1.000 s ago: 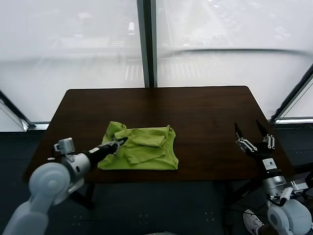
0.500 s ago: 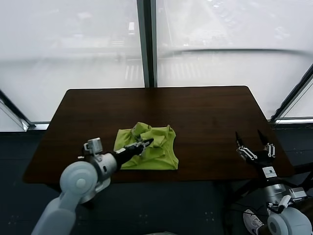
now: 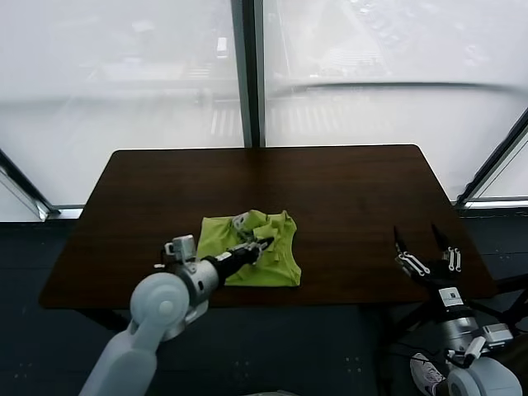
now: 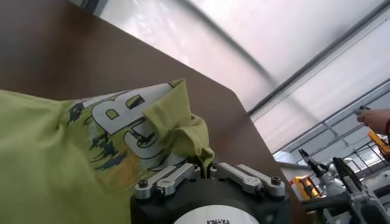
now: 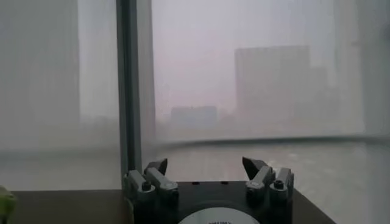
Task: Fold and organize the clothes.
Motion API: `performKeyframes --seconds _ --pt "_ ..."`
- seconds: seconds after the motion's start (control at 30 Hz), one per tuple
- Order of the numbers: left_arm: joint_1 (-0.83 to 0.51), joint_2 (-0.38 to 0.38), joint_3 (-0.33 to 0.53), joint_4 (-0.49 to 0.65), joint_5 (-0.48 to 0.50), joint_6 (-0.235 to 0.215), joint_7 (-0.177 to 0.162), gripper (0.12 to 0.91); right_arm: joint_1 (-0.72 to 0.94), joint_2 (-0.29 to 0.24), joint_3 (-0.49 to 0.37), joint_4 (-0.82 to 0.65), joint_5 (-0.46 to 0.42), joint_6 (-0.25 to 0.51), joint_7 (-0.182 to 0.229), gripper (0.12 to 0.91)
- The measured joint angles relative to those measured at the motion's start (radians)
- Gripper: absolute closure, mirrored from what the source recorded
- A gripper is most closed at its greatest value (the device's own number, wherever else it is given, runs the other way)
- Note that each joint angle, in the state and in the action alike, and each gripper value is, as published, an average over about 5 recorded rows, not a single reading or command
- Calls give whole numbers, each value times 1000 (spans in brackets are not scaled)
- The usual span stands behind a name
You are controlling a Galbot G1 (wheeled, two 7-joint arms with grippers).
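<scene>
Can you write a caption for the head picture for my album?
Left pincer folding a lime-green T-shirt on the table.

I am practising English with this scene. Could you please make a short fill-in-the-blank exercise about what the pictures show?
1. The lime-green T-shirt lies on a dark ____ table.
2. The left gripper is over the ____.
3. The right gripper, near the table's right edge, holds ____.
4. The graphic printed on the T-shirt is mostly ____.

Missing words: brown; T-shirt; nothing; white
</scene>
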State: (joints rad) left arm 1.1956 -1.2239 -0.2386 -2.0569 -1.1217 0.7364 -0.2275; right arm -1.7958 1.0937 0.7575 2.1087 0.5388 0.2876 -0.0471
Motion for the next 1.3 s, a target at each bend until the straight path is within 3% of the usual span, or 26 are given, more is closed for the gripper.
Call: performKeyframes --seconds 0.23,0.37,0.57,0.77,0.87,1.0,1.13,1.3 --pt "6 -105 46 63 89 0 2 276 -12 -11 2 -5 -7 4 -2 118" --pt "28 -170 78 65 124 0 1 140 -3 -29 -4 -12 -8 3 0 118" --pt "69 -229 113 16 169 0 14 123 29 -53 -46 -24 -53 -33 12 118" --pt "106 -206 81 -97 288 0 117 123 91 -106 -150 -25 -96 -134 29 118" --pt "122 -155 20 -157 332 -2 148 123 170 -144 -242 -44 -103 -212 57 118" --pt "151 -57 -98 -209 357 -47 155 123 326 -166 -389 -86 -103 -311 91 118" --pt "188 12 -219 -238 368 -88 154 123 475 -156 -526 -145 -124 -347 100 118" --pt "246 30 -316 -261 417 -123 159 123 617 -127 -666 -225 -163 -374 103 118"
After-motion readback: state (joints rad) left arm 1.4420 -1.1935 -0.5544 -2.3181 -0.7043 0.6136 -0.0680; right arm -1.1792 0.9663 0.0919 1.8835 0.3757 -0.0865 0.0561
